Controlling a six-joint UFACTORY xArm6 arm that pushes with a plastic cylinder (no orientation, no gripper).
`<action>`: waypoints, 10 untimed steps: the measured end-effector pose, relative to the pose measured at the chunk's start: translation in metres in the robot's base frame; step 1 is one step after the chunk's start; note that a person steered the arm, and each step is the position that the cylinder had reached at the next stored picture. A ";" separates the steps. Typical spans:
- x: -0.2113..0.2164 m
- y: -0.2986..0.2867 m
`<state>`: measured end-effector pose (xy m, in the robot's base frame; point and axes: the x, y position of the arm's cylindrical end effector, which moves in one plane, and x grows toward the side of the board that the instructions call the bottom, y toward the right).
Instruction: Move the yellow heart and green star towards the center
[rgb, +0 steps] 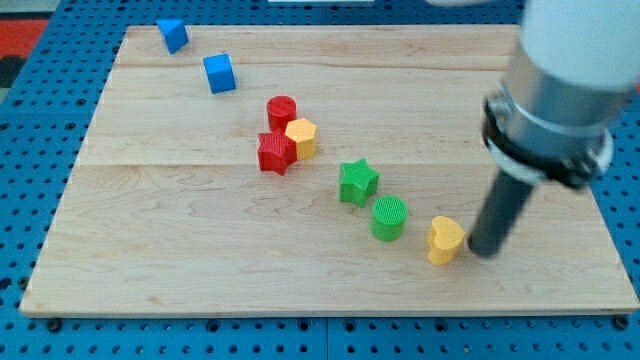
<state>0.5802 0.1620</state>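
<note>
The yellow heart (445, 239) lies on the wooden board (200, 230) at the view's lower right. My tip (485, 250) rests on the board just to the right of the heart, close to it or touching. The green star (358, 182) sits up and to the left of the heart, near the board's middle. A green cylinder (389, 218) stands between the star and the heart.
A red cylinder (282, 111), a yellow hexagonal block (301, 137) and a red star (276, 153) cluster left of the green star. Two blue blocks (219, 73) (172, 35) lie at the view's upper left. The arm's grey body (560, 90) fills the upper right.
</note>
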 end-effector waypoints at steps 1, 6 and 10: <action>-0.015 -0.035; -0.118 -0.084; -0.140 -0.132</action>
